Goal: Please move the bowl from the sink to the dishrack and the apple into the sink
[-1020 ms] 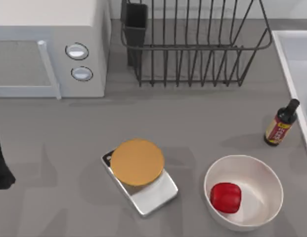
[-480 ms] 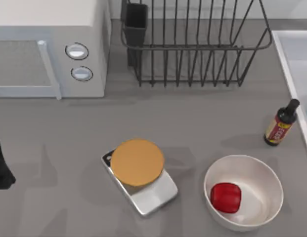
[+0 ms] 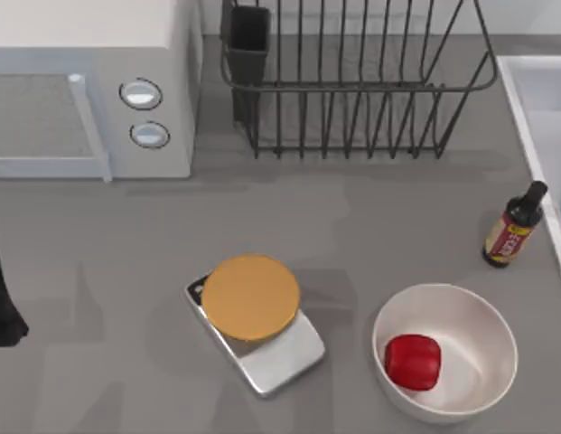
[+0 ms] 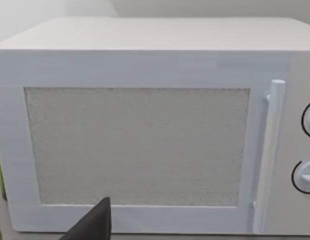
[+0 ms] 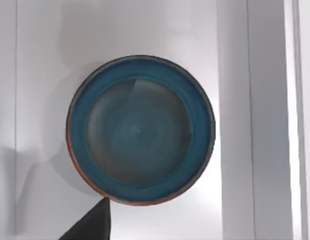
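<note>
One round teal-blue bowl (image 5: 140, 130), reddish-brown at its rim, sits upright in the pale sink (image 5: 40, 75); end effector state unclear.

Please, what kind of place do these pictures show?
Most likely a rendered kitchen counter: a microwave stands beside a black wire dishrack, and a sink holding a teal bowl lies at the table's right edge.

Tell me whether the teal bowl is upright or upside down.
Upright: the bowl shows its open hollow to the right wrist view, resting in the sink.
</note>
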Available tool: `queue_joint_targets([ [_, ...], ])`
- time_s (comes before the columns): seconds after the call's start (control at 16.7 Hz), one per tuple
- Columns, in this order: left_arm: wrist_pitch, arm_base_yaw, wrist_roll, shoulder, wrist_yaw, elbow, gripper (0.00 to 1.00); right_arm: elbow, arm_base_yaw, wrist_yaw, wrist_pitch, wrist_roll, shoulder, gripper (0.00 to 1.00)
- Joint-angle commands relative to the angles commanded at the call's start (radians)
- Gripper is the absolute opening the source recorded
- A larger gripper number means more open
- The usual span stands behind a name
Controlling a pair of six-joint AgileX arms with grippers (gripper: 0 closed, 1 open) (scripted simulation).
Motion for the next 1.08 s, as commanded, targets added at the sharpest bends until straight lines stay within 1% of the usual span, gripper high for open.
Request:
queue_joint_targets([
  [0.3, 0.000, 0.000, 0.000, 0.000, 0.000, 0.000, 1.00, 0.367, -0.055, -0.014, -0.199, -0.049, 0.408, 1.00],
  [0.54, 0.000, 0.000, 0.000, 0.000, 0.000, 0.000, 1.00, 0.540, -0.082, -0.021, -0.293, -0.072, 0.601, 1.00],
  [0.72, 0.000, 0.000, 0.000, 0.000, 0.000, 0.000, 1.00, 0.578, -0.088, -0.022, -0.314, -0.077, 0.644, 1.00],
  [1.08, 0.000, 0.000, 0.000, 0.000, 0.000, 0.000, 1.00, 0.567, -0.083, -0.021, -0.295, -0.075, 0.653, 1.00],
])
